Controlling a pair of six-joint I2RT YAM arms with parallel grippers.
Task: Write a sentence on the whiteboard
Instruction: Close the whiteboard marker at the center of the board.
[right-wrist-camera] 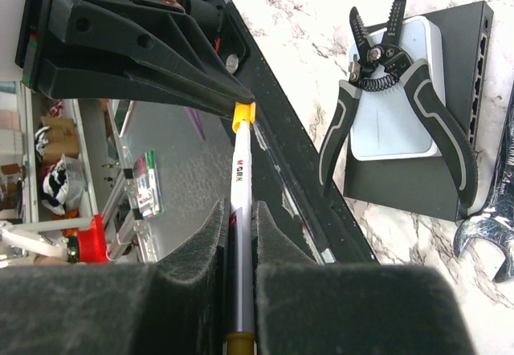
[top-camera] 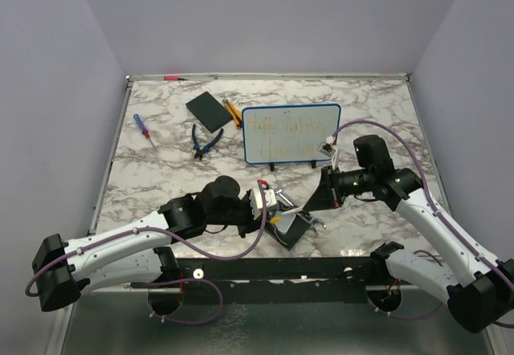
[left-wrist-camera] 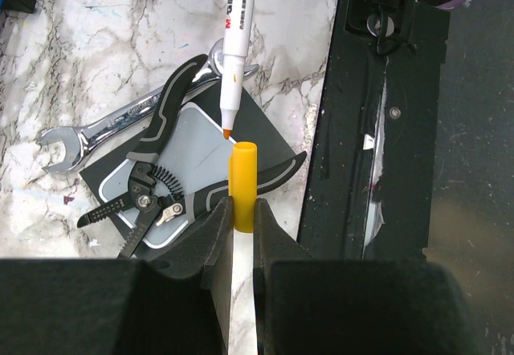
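Whiteboard (top-camera: 291, 134) work reads as complete; the step in hand looks like recapping the pen. Nearest the arm bases, well on the near side of the whiteboard, the left gripper (left-wrist-camera: 241, 210) is pinched almost closed on a yellow cap (left-wrist-camera: 244, 182). The cap's open end is turned toward the other arm so the pen can be pushed in. The right gripper (right-wrist-camera: 239, 218), likewise almost closed, clamps the barrel of a white marker (right-wrist-camera: 242, 242) and aims its orange tip at the cap's mouth. In the left wrist view the tip sits just at the rim, slightly to one side and not seated, so alignment is the risk. Beneath them, also nearer than the whiteboard, a black box with a pale top (left-wrist-camera: 201, 142) carries wire strippers (left-wrist-camera: 161, 186), with a wrench (left-wrist-camera: 88, 134) against it. Farther out, the whiteboard stands upright facing the arms and bears the sentence (top-camera: 281, 122) in two faint orange lines. Left of the whiteboard lie blue pliers (top-camera: 205, 140), a black pad (top-camera: 210, 110) and a screwdriver (top-camera: 144, 130).
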